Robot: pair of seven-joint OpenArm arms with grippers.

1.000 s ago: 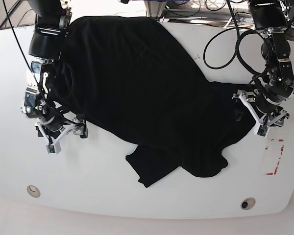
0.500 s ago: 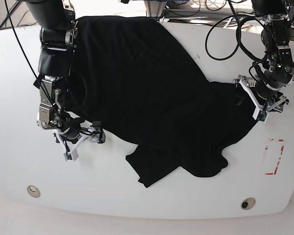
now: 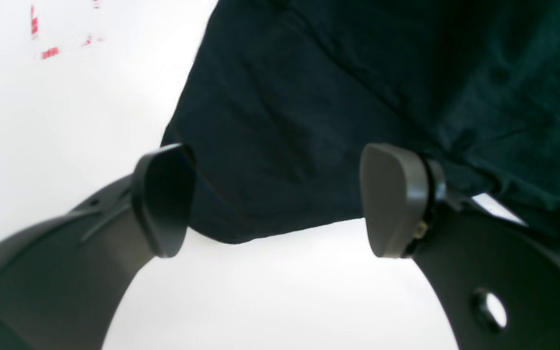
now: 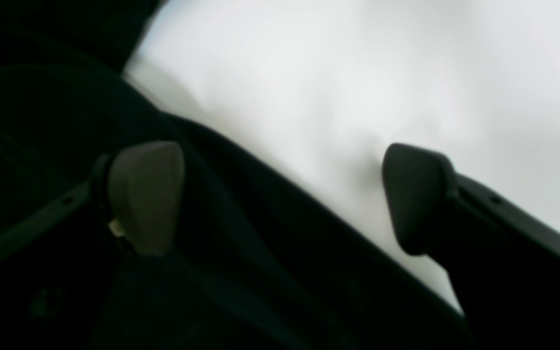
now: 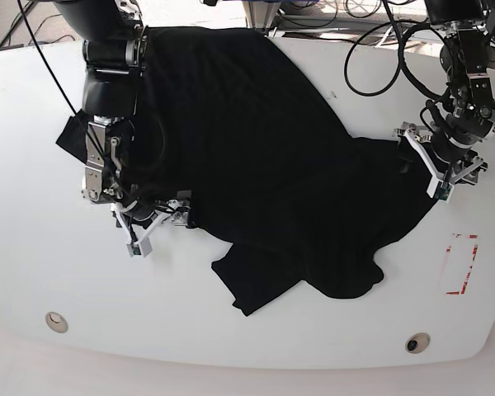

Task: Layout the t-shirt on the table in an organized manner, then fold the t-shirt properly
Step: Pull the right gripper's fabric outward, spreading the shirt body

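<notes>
The black t-shirt point(image 5: 256, 148) lies crumpled and slanted across the white table point(image 5: 256, 342), with a folded flap at its front. My left gripper point(image 5: 442, 178) is open at the shirt's right edge. In the left wrist view the gripper point(image 3: 280, 199) has its fingers apart, one on each side of a corner of the shirt point(image 3: 309, 97). My right gripper point(image 5: 154, 223) is open at the shirt's lower left edge. In the right wrist view the gripper point(image 4: 280, 199) straddles the shirt's hem point(image 4: 241, 209), low over the table point(image 4: 333, 73).
A red dashed rectangle point(image 5: 460, 264) is marked at the right front, also in the left wrist view point(image 3: 49, 51). Two small round holes point(image 5: 55, 321) point(image 5: 417, 342) sit near the front edge. Black cables point(image 5: 379, 66) loop at the back right.
My right gripper has moved right and slightly down along the shirt's left edge, up to the hem. My left gripper has shifted a little back at the right edge.
</notes>
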